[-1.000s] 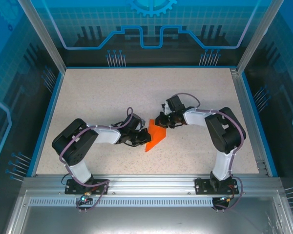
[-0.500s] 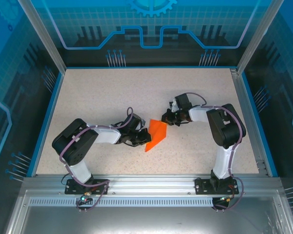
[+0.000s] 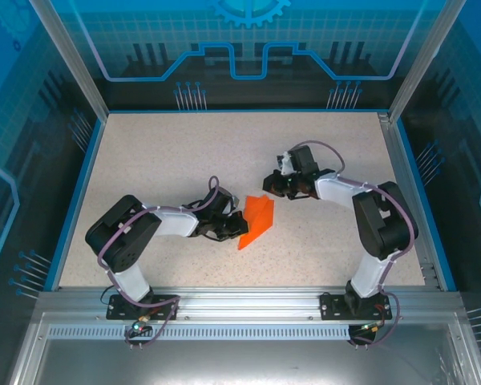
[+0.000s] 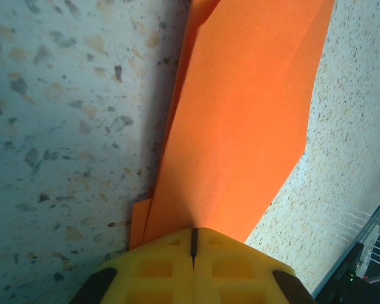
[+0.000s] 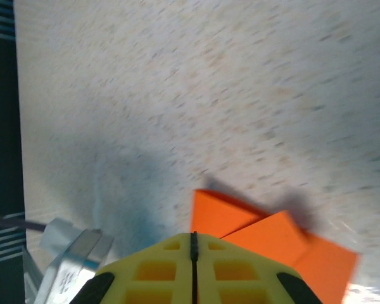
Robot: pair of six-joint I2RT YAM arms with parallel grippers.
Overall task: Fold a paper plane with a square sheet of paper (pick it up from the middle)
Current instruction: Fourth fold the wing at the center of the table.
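Note:
The square sheet of paper (image 3: 258, 218) is bright orange and lies folded into a narrow pointed shape on the speckled table, tip toward the near edge. My left gripper (image 3: 231, 228) is low at its left edge and shut on it; in the left wrist view the paper (image 4: 240, 126) runs out from between the closed yellow fingertips of that gripper (image 4: 193, 231). My right gripper (image 3: 271, 183) hovers just behind the paper's far end, shut and empty. In the right wrist view its closed tips (image 5: 193, 235) sit short of the folded layers (image 5: 240, 218).
The speckled table (image 3: 184, 152) is bounded by a blue rim (image 3: 80, 192) and clear enclosure walls. Both arm bases are bolted to the aluminium rail (image 3: 240, 301) at the near edge. Open tabletop lies behind and to both sides of the paper.
My right gripper has drawn back from the paper's far end, up and to the right, leaving the paper. The left gripper has stayed put, shut on the paper.

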